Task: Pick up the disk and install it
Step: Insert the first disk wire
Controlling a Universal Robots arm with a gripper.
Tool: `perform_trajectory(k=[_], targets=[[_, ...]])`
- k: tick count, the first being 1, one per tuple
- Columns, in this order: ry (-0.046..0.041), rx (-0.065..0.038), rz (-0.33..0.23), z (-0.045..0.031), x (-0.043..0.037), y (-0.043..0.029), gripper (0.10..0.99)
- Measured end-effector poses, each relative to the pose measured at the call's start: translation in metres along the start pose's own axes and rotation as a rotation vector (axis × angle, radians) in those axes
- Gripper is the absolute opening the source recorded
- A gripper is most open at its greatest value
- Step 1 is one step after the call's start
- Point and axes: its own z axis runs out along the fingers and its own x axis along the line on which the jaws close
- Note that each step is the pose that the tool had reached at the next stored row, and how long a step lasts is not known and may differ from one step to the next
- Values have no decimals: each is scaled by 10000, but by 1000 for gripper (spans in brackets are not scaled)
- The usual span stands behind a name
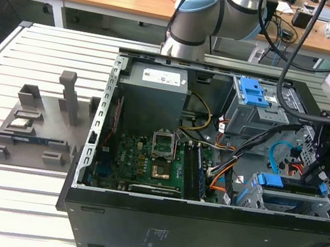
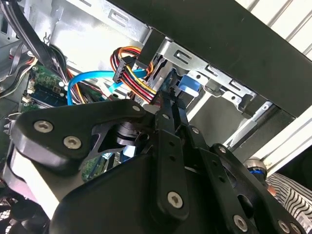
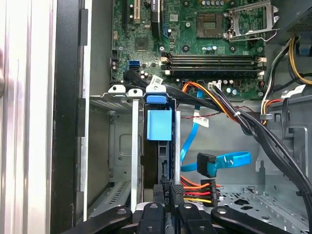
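Looking down into an open computer case on a slatted table, you find your gripper lowered at the drive cage on the exterior view's right. In the first wrist view its fingers are drawn close on the near edge of the disk, which stands on edge in the cage slot, blue carrier tab at its far end. Orange and blue cables lie just beside it, with the motherboard beyond.
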Motion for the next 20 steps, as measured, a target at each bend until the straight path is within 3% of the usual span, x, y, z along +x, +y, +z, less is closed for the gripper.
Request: perform_trajectory(k=[14, 15, 16, 17, 20], targets=[[-1, -3, 80, 59, 0, -5, 173], [-14, -7, 80, 66, 0, -4, 184], [-3, -4, 81, 62, -1, -4, 310], [0, -3, 80, 53, 0, -4, 310], [0, -4, 80, -114, -15, 5, 310]])
